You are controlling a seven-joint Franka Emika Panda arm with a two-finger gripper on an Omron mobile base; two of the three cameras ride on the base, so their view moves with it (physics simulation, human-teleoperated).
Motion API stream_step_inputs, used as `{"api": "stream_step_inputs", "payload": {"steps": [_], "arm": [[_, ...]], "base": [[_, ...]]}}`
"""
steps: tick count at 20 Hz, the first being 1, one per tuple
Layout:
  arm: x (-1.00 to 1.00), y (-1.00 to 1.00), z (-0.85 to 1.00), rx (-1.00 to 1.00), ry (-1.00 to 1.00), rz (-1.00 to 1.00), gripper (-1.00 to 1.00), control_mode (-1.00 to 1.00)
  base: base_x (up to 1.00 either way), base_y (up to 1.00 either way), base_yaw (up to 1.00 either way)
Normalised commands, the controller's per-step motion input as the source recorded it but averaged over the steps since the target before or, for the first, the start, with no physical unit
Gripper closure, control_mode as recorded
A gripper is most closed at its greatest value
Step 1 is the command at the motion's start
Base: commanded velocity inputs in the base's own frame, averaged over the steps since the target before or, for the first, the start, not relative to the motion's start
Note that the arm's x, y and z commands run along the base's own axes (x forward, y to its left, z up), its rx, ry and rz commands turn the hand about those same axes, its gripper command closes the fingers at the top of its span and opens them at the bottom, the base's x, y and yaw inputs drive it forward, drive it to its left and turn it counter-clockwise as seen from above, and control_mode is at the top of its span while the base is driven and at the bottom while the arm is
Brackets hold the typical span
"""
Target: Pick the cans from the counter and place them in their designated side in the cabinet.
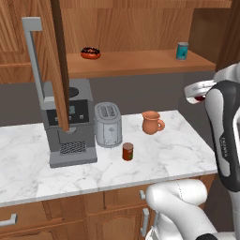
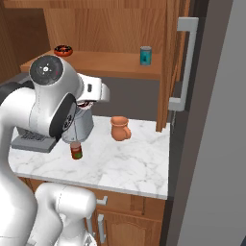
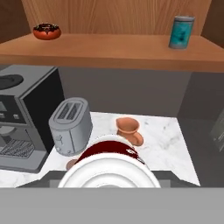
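Holding the white can with dark red bands point(image 3: 111, 159) clenched in the pincer point(image 1: 199, 92), well above the bench point(image 1: 154, 159) and below the cabinet shelf point(image 1: 136, 61); the can's white end fills the low middle of the hand view, its red band showing just above. Judging it light, stiff and smooth-sided, so likely to slip if squeezed off-centre: best gripped across the round body at mid-height, axis kept steady, not by the rim. Seeing the other can, the reddish-brown can point(image 1: 127, 151), upright on the bench just in front of the toaster point(image 1: 108, 124), near the mug point(image 1: 152, 122) but apart from it. Expecting the same feel there: small, rigid, easy to tip, so coming straight down over it and closing on the sides well clear of the toaster seems wise. Noting a teal can point(image 1: 182, 50) at the right end of the shelf and a doughnut point(image 1: 90, 52) toward the left, with the coffee machine point(image 1: 65, 126) standing left of the toaster.
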Motion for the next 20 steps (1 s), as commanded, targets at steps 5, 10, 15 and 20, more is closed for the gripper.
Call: {"api": "stream_step_inputs", "payload": {"steps": [5,10,15,20], "arm": [[0.00,-0.05,0.08,0.00,-0.09,0.00,1.00,-1.00],[0.00,-0.06,0.12,0.00,-0.09,0.00,1.00,-1.00],[0.01,-0.02,0.15,0.00,-0.05,0.00,1.00,-1.00],[0.09,0.00,0.14,0.00,-0.01,0.00,1.00,-1.00]], "base": [[0.00,0.00,0.00],[0.00,0.00,0.00],[0.00,0.00,0.00],[0.00,0.00,0.00]]}}
